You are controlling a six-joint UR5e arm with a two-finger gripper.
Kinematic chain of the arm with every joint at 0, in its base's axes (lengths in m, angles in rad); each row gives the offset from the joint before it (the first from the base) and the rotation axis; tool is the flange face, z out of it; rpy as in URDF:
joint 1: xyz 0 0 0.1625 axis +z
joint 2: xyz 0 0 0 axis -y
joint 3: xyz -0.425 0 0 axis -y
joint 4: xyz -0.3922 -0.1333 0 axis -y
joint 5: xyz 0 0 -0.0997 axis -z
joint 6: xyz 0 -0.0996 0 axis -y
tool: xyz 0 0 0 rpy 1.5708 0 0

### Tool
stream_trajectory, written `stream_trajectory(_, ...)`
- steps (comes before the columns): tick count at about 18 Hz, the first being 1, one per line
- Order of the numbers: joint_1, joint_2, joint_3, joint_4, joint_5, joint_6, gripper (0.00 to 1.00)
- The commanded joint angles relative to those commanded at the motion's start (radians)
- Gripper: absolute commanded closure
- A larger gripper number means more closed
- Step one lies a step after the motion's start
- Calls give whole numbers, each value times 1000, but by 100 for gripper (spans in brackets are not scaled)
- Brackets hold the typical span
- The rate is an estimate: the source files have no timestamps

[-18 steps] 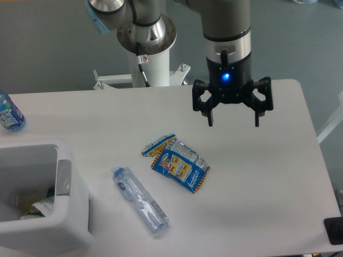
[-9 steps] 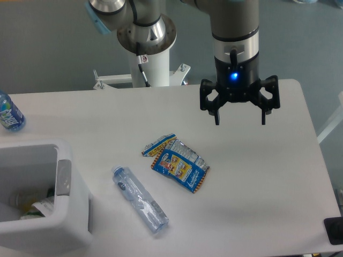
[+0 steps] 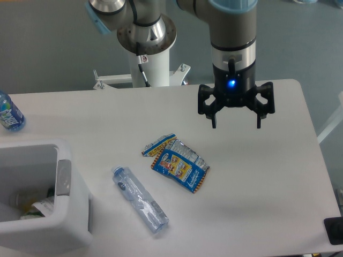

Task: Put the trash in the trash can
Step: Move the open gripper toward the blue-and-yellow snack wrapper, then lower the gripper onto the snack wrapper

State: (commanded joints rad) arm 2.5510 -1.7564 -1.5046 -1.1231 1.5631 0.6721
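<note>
The crumpled blue wrapper [image 3: 177,162] lies flat on the white table [image 3: 268,187] near its middle, silver lining showing at its upper edge and the yellow-red print facing up; its long axis runs from about ten o'clock to four o'clock across the tabletop. Just beside it, toward eight o'clock, lies the crushed clear bottle [image 3: 140,199], on its side and apart from the wrapper, its own long axis slanted much the same way, cap end toward ten o'clock. Further out at nine o'clock, at the table's left edge, stands the white trash can [image 3: 69,214] with the grey tab [image 3: 64,178] on its rim and some rubbish already inside. The gripper [image 3: 236,124] hangs above the table well apart from all of this, its fingers spread wide and holding nothing, a blue light glowing on the wrist. From the claw, the wrapper lies toward seven or eight o'clock and lower down; the bottle lies further off along roughly the same line. So the wrapper looks to be the nearer piece, and I'd judge the coming move a reach down and toward that quarter. The fingertips sit along a three-to-nine line, neither square to nor along the wrapper's slant. A small blue-labelled bottle [image 3: 9,113] stands far off at the left edge.
</note>
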Motion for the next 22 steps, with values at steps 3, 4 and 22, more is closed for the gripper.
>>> stream_trajectory(3,-3,-1,-49,32,0,-22,0)
stream_trajectory(4,-5,-2,-61,32,-2,-19,0)
stream_trajectory(22,-60,-164,-279,68,-107,274,0)
